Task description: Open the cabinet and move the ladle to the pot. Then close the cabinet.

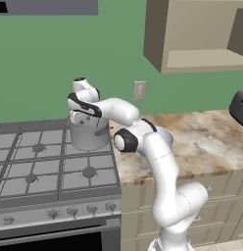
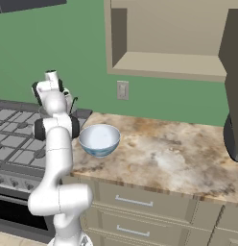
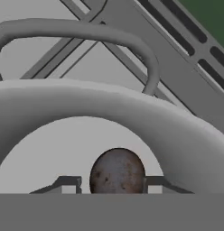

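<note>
Where steel curves: ladle's [image 3: 117, 171] mottled round scoop

The arm [image 1: 160, 171] is built of smooth, glossy white rounded segments, thick and tubular, joined by bulging elbow housings. Dark grey to black bands and round end caps mark the joints [image 1: 126, 140], and a black stripe runs along the forearm shell [image 1: 84, 106]. The wrist ends in a small white block topped by a dark cap [image 1: 80, 79]. The gripper [image 3: 111, 186] has two small dark fingertips [image 3: 64, 184] with pale inner faces.
</note>
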Robot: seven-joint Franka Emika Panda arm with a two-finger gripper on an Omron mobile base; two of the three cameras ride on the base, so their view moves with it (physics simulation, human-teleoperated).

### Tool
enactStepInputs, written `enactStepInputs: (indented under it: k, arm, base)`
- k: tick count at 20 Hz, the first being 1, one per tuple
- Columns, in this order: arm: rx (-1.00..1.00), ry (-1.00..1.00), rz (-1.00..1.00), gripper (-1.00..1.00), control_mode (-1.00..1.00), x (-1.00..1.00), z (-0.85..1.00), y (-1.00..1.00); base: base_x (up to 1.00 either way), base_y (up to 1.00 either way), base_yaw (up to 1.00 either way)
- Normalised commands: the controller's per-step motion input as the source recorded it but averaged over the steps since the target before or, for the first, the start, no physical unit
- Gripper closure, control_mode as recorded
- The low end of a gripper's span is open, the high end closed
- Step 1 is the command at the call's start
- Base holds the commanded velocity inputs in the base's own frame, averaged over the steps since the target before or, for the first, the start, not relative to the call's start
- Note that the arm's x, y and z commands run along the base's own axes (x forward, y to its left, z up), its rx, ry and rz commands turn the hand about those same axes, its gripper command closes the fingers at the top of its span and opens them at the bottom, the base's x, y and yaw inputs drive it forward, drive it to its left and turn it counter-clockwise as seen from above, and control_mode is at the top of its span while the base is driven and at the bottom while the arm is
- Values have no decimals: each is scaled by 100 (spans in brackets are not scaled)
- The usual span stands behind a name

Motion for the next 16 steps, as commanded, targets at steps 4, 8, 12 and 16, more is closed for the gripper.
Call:
enactStepInputs:
  k: [4, 8, 12, 16]
  arm:
    - [1, -4, 0, -100, -100, -25, 1, 0]
    - [3, -14, 0, -100, -100, -34, 28, 0]
    - [7, -24, 0, -100, -100, -57, 55, -4]
    - [9, -26, 0, -100, -100, -92, 28, -48]
  base:
    - [0, 0, 0]
    - [0, 0, 0]
    - [0, 0, 0]
    - [0, 0, 0]
